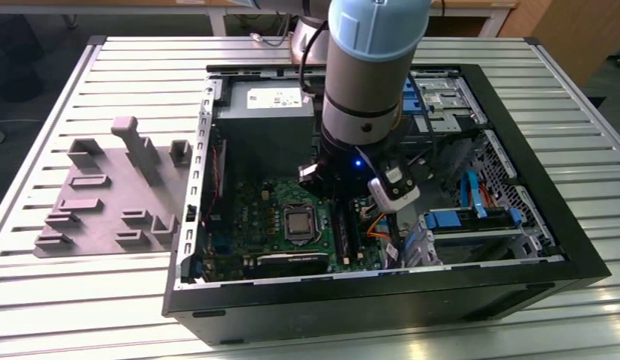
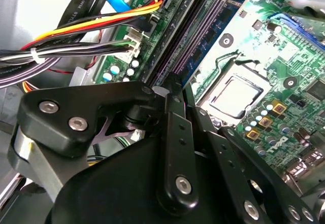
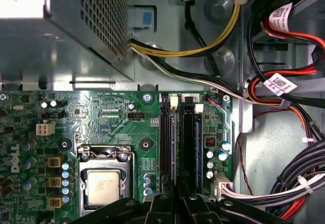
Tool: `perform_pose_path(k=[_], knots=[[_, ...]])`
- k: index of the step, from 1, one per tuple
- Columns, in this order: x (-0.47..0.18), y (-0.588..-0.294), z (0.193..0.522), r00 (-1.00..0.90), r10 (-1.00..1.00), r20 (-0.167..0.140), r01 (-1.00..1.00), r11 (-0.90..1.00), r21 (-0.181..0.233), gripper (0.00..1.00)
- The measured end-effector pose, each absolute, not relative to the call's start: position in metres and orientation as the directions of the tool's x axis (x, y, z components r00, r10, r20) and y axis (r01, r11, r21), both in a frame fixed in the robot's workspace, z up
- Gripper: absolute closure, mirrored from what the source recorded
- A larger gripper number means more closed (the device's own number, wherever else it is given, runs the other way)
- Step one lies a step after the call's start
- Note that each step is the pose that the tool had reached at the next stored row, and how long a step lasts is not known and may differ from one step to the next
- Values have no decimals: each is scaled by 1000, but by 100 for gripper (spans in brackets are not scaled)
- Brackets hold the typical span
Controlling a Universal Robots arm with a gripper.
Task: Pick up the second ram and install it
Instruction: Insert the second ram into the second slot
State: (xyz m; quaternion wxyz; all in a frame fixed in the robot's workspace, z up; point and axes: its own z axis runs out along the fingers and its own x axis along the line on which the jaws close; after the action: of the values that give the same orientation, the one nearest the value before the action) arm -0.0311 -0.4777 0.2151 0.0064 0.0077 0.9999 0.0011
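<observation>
With its arm reaching down into the open computer case (image 1: 549,247), the gripper (image 2: 170,89) hangs low over the motherboard (image 3: 117,120).
Its fingers are pressed together just above the black memory slots (image 3: 175,148), where the second ram (image 2: 205,36) sits upright, beside the processor socket (image 3: 104,183).

We see the open case (image 1: 390,187) from high outside in the exterior view, both wrist views sit close above the motherboard (image 3: 117,122), sharing its slots (image 2: 193,36).

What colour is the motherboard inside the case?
Green, clearest in the first wrist view: the motherboard.
</observation>
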Motion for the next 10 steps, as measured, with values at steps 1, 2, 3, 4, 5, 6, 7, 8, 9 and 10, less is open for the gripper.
perform_pose_path(k=[1,2,3,4,5,6,7,8,9,10], knots=[[-31,-478,215,-1000,15,-13,15,1000,3,86],[-31,-478,214,-1000,15,-13,15,1000,3,86],[-31,-478,214,-1000,15,-13,15,1000,3,86],[-31,-478,214,-1000,15,-13,15,1000,3,86],[-31,-478,214,-1000,15,-13,15,1000,3,86],[-30,-478,213,-1000,15,-13,15,1000,4,86],[-30,-478,213,-1000,15,-13,15,1000,4,86],[-30,-478,213,-1000,15,-13,14,1000,4,86],[-30,-478,213,-1000,14,-13,14,1000,4,86],[-30,-478,212,-1000,14,-13,14,1000,4,86]])
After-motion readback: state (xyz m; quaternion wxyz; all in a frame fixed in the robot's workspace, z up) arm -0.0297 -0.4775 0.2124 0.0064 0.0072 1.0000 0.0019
